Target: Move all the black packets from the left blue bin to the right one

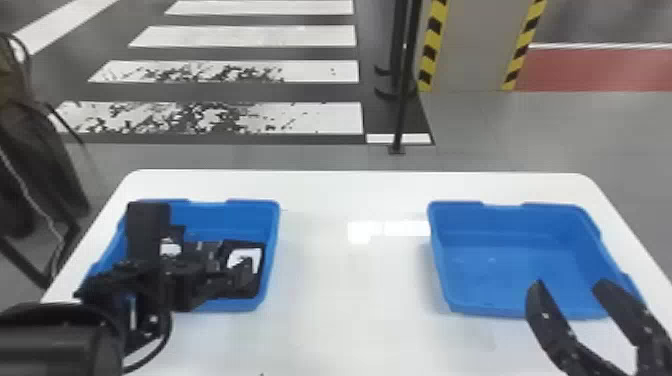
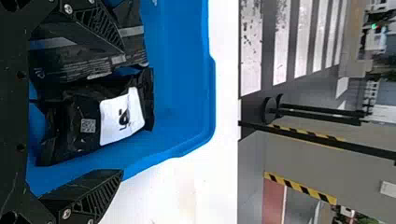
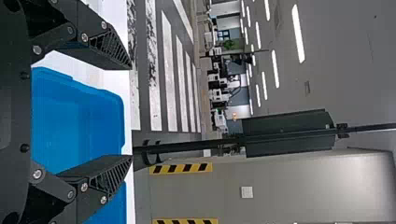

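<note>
L pincer (image 2: 123, 110), wide open w/ nothing held, sits over L bin (image 1: 227, 218), prob. to straddle a black packet (image 2: 105, 119). R pincer (image 1: 569, 283), open & empty, hangs nr. R bin (image 1: 500, 260).

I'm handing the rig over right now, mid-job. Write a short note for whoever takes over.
Left gripper: open over the left bin, holding nothing.
Right gripper: open at the right bin's near side, holding nothing.
Packets: at least two in the left bin, one white-labelled, one grey-striped; exact count unclear, the arm hides part.
Done: no packet visible in the right bin.
Left: grip and transfer every packet.
</note>
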Controlling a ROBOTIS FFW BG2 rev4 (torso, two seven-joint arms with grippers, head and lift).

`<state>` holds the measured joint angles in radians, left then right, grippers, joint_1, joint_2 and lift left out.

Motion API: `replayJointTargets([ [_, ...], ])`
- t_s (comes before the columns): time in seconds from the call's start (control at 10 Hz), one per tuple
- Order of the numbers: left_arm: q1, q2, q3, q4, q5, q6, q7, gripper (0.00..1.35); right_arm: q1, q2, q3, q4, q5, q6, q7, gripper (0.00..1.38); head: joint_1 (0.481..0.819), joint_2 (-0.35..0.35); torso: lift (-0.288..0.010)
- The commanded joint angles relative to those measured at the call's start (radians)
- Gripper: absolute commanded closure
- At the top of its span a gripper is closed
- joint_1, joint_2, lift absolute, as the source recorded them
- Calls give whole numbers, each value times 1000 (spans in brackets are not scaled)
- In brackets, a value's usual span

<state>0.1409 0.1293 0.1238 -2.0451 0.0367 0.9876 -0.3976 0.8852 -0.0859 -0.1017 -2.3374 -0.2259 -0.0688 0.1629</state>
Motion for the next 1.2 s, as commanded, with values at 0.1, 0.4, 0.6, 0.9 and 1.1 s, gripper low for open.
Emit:
replayJointTargets([
  [0.1,-55,21,-50,41,3,117,-20,128,-2,0,0,5,-5,0,3,381,695,9,-140],
  [0.4,-82,29,-58,83,-11,163,-29,216,-4,0,0,9,-9,0,3,381,695,-9,-140],
  [0.6,-109,32,-66,125,-33,171,-38,703,-7,0,0,14,-15,0,4,381,695,-6,-140],
  [0.9,-97,29,-54,110,-102,117,-47,1213,-4,0,0,19,-27,0,6,381,695,8,-140],
  [1.1,-50,27,-34,22,-118,100,-57,1213,-4,0,0,17,-27,0,6,381,695,25,-140],
])
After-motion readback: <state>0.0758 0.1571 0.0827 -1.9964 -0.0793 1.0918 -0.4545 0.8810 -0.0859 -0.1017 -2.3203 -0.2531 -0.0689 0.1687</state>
